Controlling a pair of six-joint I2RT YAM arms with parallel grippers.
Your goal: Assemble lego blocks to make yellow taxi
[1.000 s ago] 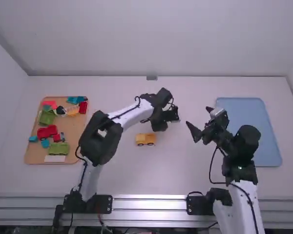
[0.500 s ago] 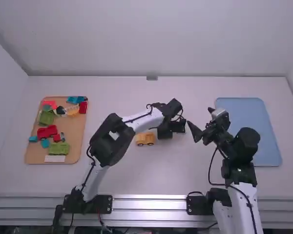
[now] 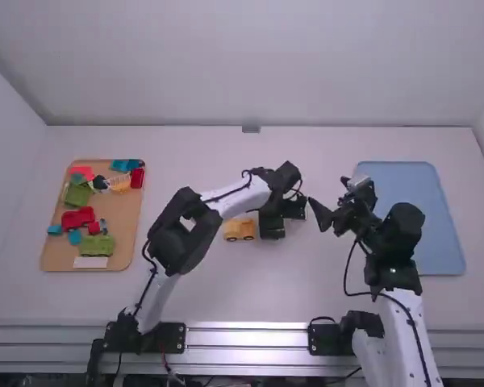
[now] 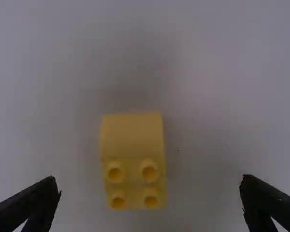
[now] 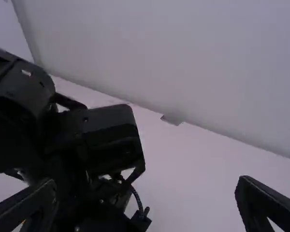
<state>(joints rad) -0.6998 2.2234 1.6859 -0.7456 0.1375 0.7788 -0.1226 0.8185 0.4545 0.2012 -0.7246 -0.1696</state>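
Observation:
In the high view, my left gripper (image 3: 272,226) is low over the middle of the table, just right of a yellow wheeled piece (image 3: 239,230). From the left wrist, a yellow block (image 4: 134,162) with a rounded end and studs lies below my left gripper (image 4: 152,184), whose fingers stand wide apart and clear of it. I cannot tell whether it is the wheeled piece. Farther right, my right gripper (image 3: 332,200) hangs near the blue tray's left side. The right wrist view has my right gripper (image 5: 147,186) open and holding nothing, facing the dark left arm.
A tan tray (image 3: 129,246) on the left holds red, green, blue and yellow pieces; a small blue piece (image 3: 55,230) sits at its left edge. On the right lies a blue tray (image 3: 444,234), partly behind the right arm. A wall rises behind the table.
Over the last second my left gripper has come toward the camera and slightly right, beside the yellow wheeled piece. The right arm has shifted only a little.

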